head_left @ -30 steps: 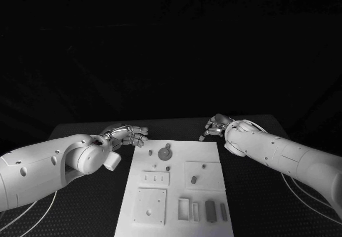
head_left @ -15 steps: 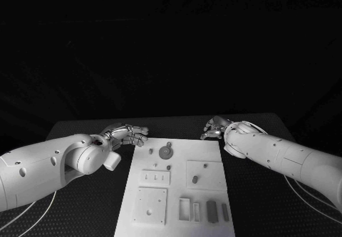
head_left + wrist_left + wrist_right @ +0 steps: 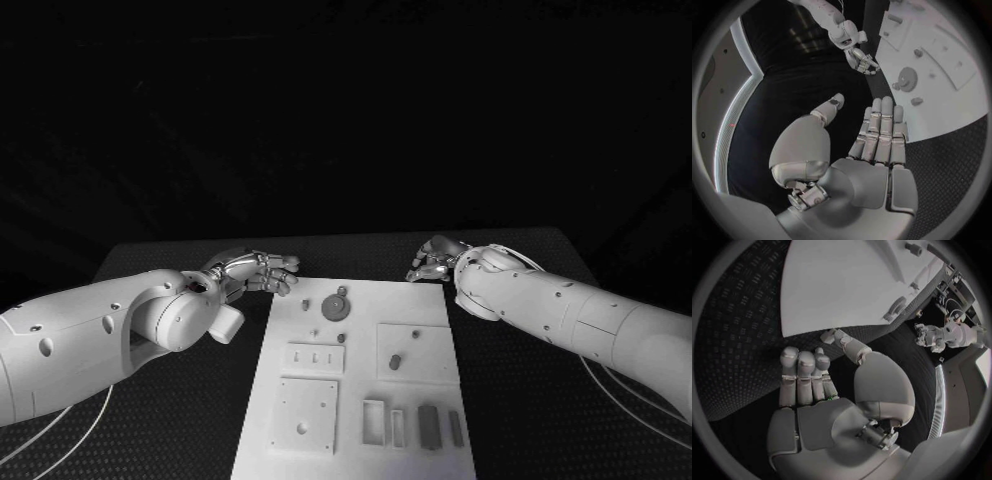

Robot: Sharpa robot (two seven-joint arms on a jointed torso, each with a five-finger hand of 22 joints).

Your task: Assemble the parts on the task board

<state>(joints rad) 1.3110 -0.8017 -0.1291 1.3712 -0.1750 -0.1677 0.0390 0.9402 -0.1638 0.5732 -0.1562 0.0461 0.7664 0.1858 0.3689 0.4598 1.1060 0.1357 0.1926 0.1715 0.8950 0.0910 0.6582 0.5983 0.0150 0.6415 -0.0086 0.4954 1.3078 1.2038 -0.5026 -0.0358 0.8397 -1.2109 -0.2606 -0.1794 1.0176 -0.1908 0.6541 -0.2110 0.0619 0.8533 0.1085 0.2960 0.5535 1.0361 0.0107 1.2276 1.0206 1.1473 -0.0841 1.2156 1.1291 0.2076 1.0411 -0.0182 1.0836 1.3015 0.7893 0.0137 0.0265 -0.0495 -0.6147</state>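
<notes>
Two empty hands point(image 3: 264, 271) point(image 3: 433, 259), one task board point(image 3: 361, 420)

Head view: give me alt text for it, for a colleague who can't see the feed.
A white task board lies in the middle of a black table, carrying small grey parts and raised white plates. The left robot hand and right robot hand sit at the board's far corners, fingers curled, holding nothing.

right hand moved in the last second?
Yes, slightly. In the head view the right hand is still at the task board's far right corner.
</notes>
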